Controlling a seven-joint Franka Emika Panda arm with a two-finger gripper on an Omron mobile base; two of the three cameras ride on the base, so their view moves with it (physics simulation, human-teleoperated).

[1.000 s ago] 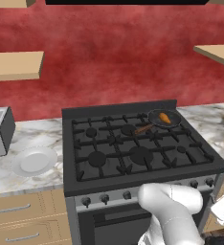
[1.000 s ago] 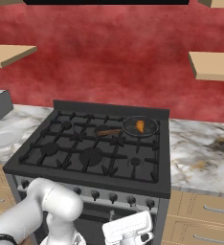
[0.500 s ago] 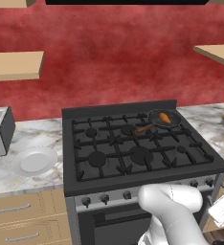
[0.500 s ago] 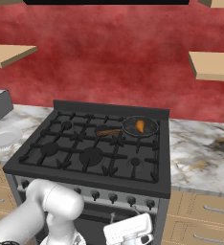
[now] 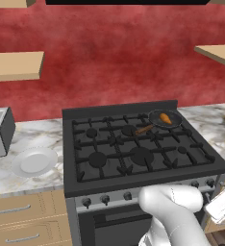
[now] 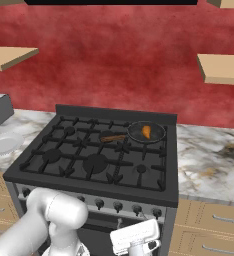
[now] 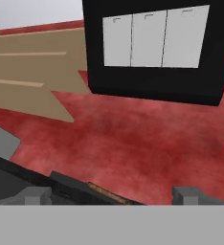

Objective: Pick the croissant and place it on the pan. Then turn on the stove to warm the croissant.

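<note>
One croissant (image 5: 165, 117) already lies in the pan (image 6: 146, 132) on the stove's (image 5: 133, 153) far right burner; the gripper (image 6: 139, 248), fingers spread and holding nothing, hangs low before the knobs (image 6: 118, 205); twisting a wrong knob would light an empty burner; nothing but the arm has visibly shifted since earlier.

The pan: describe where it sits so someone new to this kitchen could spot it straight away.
Find the black stove set in the marble counter below the red wall. The pan sits on its back right burner, its brown wooden handle pointing toward the stove's middle. It is small, round and dark, with the orange croissant in it, unlike the white plate on the counter to the stove's left.
</note>
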